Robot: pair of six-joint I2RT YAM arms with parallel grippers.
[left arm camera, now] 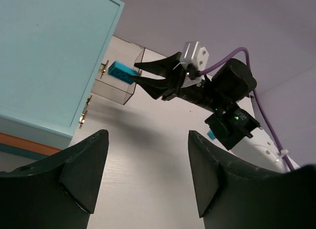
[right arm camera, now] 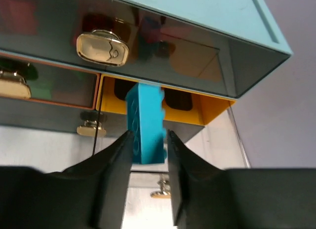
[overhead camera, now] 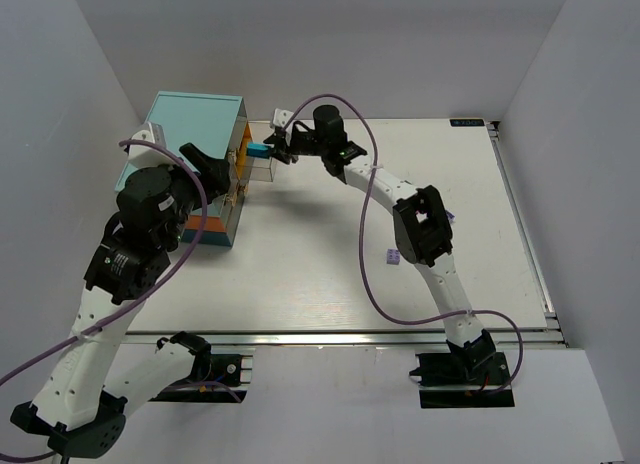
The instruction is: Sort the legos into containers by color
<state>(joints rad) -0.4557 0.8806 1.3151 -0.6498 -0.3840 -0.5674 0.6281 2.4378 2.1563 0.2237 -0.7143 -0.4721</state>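
Observation:
A cyan-blue lego (right arm camera: 145, 125) stands between the fingers of my right gripper (right arm camera: 149, 132). One finger lies against it and a thin gap shows on its studded side. From above, the right gripper (overhead camera: 272, 149) reaches to the cabinet (overhead camera: 195, 119) front, and the lego (overhead camera: 259, 150) is over a pulled-out clear drawer (overhead camera: 262, 167). The left wrist view shows the same lego (left arm camera: 121, 71) at the rim of that drawer (left arm camera: 123, 91). My left gripper (left arm camera: 148, 135) hangs open and empty beside the cabinet, above bare table.
The cabinet's shut drawers (right arm camera: 163, 46) have brass knobs (right arm camera: 102, 47); red shapes show behind one, green behind another (right arm camera: 44, 88). A pale purple lego (overhead camera: 393, 256) lies on the table beside the right arm. A metal rail (overhead camera: 520, 214) lines the table's right edge.

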